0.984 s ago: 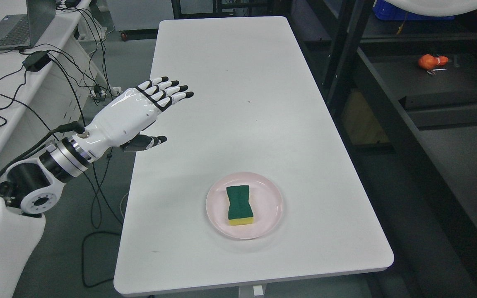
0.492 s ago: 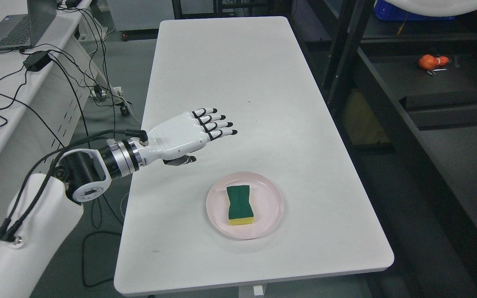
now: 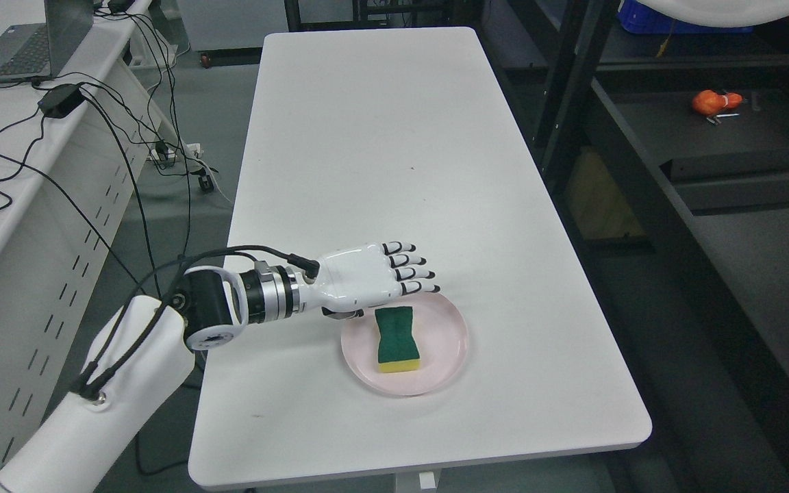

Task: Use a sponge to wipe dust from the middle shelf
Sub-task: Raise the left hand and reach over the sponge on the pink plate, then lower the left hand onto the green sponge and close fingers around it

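Item 1: left hand, white with black-tipped fingers, reaching in from the lower left on a white arm. It is hovering over the far-left rim of the plate, fingers extended and relaxed, gripping nothing; the thumb is tucked beneath the palm and mostly hidden. The fingertips are not touching the plate.

Item 2: sponge, green scouring face up, yellow layer showing along its near edge, waisted outline. It is lying flat in the middle of the plate, just beside the hand and apart from it.

Item 3: plate, pale pink, round, sitting on the near half of the table.

Item 4: table, white, rectangular, running away from the camera.

Item 5: shelving unit, dark frame, standing along the right side of the table. 1 orange object is resting on a shelf toward the upper right; a blue bin is showing above it.

Item 6: laptop, grey, sitting on a white desk at the upper left, with black cables trailing down toward the floor.
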You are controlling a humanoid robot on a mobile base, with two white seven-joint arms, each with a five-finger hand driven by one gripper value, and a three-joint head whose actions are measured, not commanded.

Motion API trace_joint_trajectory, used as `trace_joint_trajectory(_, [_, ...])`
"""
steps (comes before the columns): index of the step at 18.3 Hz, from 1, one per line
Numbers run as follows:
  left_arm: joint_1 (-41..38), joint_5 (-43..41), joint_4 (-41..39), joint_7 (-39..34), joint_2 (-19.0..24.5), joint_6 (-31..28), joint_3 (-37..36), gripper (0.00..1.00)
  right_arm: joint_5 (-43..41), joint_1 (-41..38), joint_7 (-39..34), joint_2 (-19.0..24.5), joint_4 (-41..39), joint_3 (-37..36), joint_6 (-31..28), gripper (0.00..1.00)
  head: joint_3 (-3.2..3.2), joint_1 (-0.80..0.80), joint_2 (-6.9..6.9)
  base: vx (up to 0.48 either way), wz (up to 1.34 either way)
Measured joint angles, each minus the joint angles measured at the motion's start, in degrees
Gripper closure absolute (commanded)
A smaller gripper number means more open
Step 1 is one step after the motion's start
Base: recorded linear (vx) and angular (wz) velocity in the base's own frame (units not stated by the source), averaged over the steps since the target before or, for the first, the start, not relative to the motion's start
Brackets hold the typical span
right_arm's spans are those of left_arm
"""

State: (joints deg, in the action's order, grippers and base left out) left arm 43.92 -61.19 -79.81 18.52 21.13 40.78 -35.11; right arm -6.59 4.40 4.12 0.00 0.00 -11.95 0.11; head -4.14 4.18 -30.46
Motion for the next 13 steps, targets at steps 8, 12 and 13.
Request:
trace_joint_trajectory(8, [-0.1,0.1,-3.8,5.2,0.8,0.7,-2.5,0.07,0.0,0.0,-0.3,0.0,0.0,0.0,0.0,0.00,0.00,0.00,0.00,0.000,0.00])
trace_joint_trajectory(12, [-0.2,0.0,-4.4,5.3,1.0,0.9,-3.3,0.08,0.0,0.0,0.0,0.0,0.0,0.0,0.0,0.00,0.00,0.00,0.00,0.000,0.00])
trace_joint_trajectory(13, [-0.2,-0.1,-4.4,5.3,1.0,0.9,-3.5,0.08,0.0,0.0,0.0,0.0,0.0,0.0,0.0,0.00,0.00,0.00,0.00,0.000,0.00])
